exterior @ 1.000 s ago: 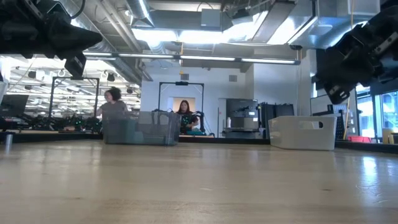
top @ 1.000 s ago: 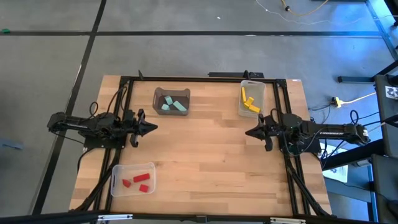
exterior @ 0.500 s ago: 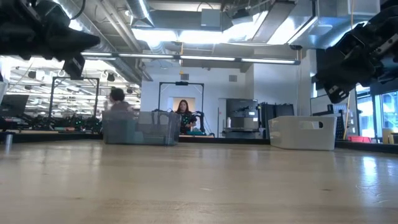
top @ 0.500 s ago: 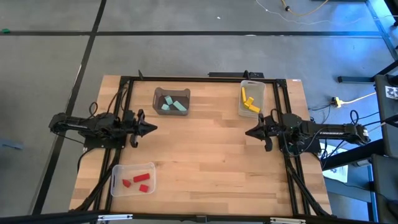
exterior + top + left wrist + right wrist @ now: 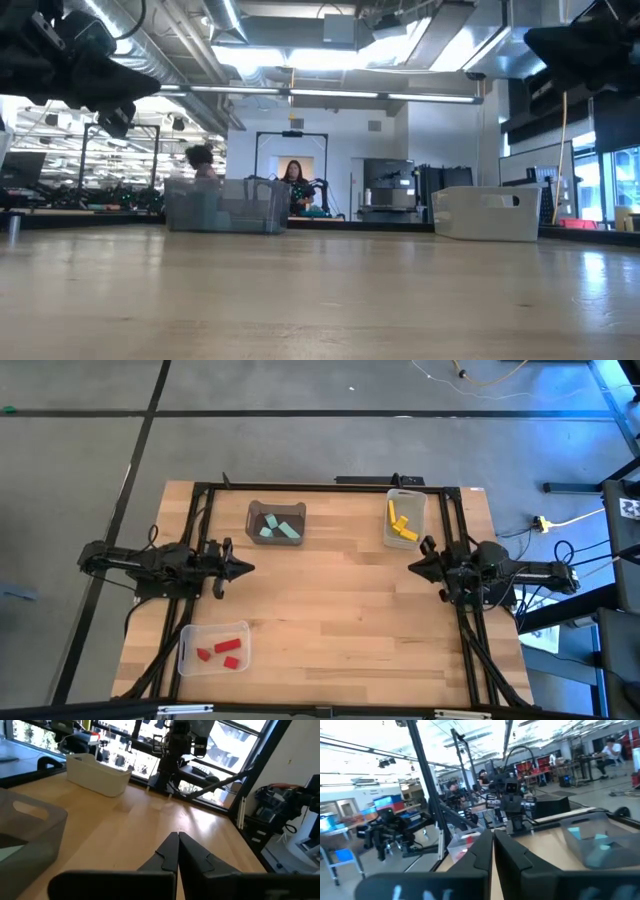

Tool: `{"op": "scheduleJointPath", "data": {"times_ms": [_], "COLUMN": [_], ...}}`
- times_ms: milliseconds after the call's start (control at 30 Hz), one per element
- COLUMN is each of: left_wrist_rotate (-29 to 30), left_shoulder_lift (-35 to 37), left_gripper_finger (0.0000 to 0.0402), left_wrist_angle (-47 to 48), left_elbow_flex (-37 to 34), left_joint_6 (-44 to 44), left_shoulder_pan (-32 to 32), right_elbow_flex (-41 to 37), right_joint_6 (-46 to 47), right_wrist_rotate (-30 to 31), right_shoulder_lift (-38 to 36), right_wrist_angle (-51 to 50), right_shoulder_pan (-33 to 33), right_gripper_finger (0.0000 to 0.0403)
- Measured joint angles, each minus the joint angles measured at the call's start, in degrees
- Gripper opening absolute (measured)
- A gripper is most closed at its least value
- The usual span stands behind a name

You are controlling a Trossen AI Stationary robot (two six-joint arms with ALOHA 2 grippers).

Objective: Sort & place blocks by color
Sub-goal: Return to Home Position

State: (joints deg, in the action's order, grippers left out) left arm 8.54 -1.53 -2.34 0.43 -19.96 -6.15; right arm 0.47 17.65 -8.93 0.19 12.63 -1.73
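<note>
left gripper [image 5: 240,568], right gripper [image 5: 412,567]: jaws together, empty | clear bin [image 5: 183,645] with red blocks [image 5: 222,650] and dark bin [image 5: 251,520] with mint blocks [image 5: 276,530] flank left jaws; white bin [image 5: 422,510] with yellow blocks [image 5: 401,526] just beside right jaws | blocks likely light, stiff, smooth: pinch across narrow sides | right gripper drawn back outward, left much as before

Smooth pale wood with a soft sheen for the bench [image 5: 330,610], clear plastic for the bin [image 5: 184,650] of red blocks [image 5: 222,650]
</note>
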Motion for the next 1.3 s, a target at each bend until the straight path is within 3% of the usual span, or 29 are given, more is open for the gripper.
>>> {"op": "scheduleJointPath", "data": {"times_ms": [1300], "left_wrist_rotate": [-0.3], "left_shoulder_lift": [0.1], "left_gripper_finger": [0.0], "left_wrist_angle": [-0.2], "left_elbow_flex": [0.0], "left_joint_6": [0.0], "left_shoulder_pan": [0.0], "right_elbow_flex": [0.0], "right_joint_6": [0.0], "right_wrist_rotate": [0.3], "right_shoulder_lift": [0.1], "right_wrist_angle": [-0.9], "right_shoulder_pan": [0.9], "right_gripper_finger": [0.0021]}}
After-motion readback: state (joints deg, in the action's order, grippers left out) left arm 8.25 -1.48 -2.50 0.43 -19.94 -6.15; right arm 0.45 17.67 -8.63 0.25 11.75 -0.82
